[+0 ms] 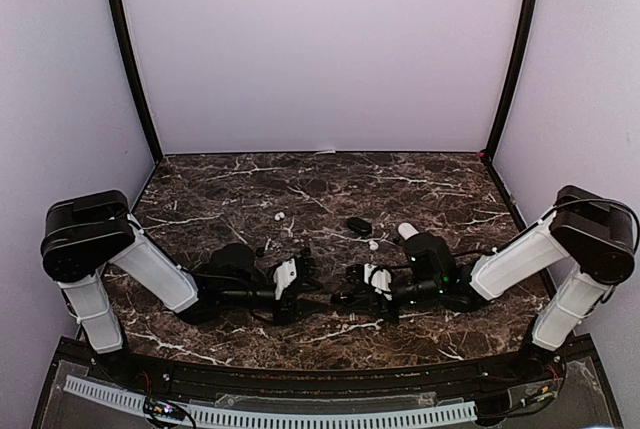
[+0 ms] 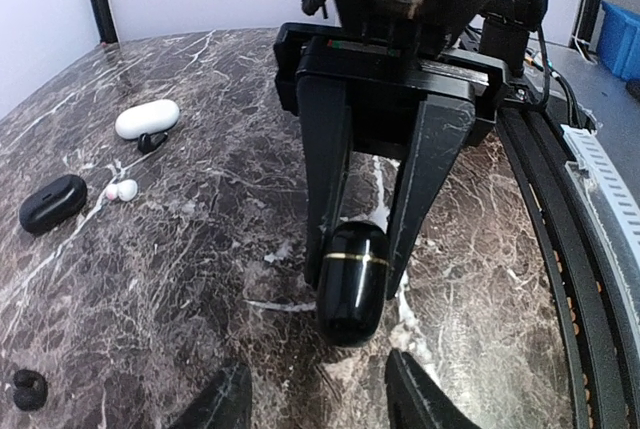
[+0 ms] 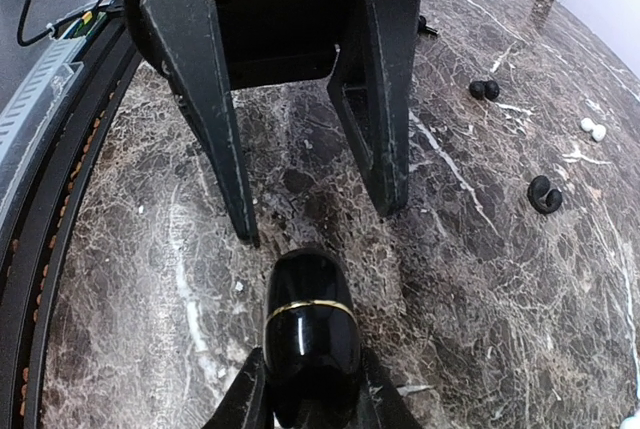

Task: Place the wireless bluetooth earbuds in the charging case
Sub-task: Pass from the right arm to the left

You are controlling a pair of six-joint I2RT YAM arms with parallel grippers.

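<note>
The right pincer (image 3: 312,374) is clamped on one end of a black charging case (image 2: 352,284), a glossy oval with a gold band (image 2: 355,259) round its middle. It holds the case low over the surface (image 1: 200,189), pointing toward 9 o'clock in the top view. The left pincer (image 3: 320,221) faces it with jaws apart and nothing between them, tips just short of the case's free end. The seam at the band looks shut.

I judge the step in hand to be opening the case, one pincer bracing it while the other takes the far half. The next move calls for the left pincer to straddle the free end beyond the band and close squarely on the slick, rounded shell. It must then hinge that half without twisting the case out of the right pincer's hold.

The earbuds lie loose on the surface, apart from the held case. Toward 1 o'clock from it sit a white earbud (image 2: 122,190), a second black case (image 2: 52,203), and a white case (image 2: 147,118) with a black earbud (image 2: 150,141) touching or just beside it. Toward 10 o'clock lie a black pair (image 3: 484,89), a lone black bud (image 3: 545,194) and a white speck (image 3: 592,129), too small to tell whether it is one bud or two. Nothing lies between the pincers; the only crowding is the pincers themselves, nose to nose.
</note>
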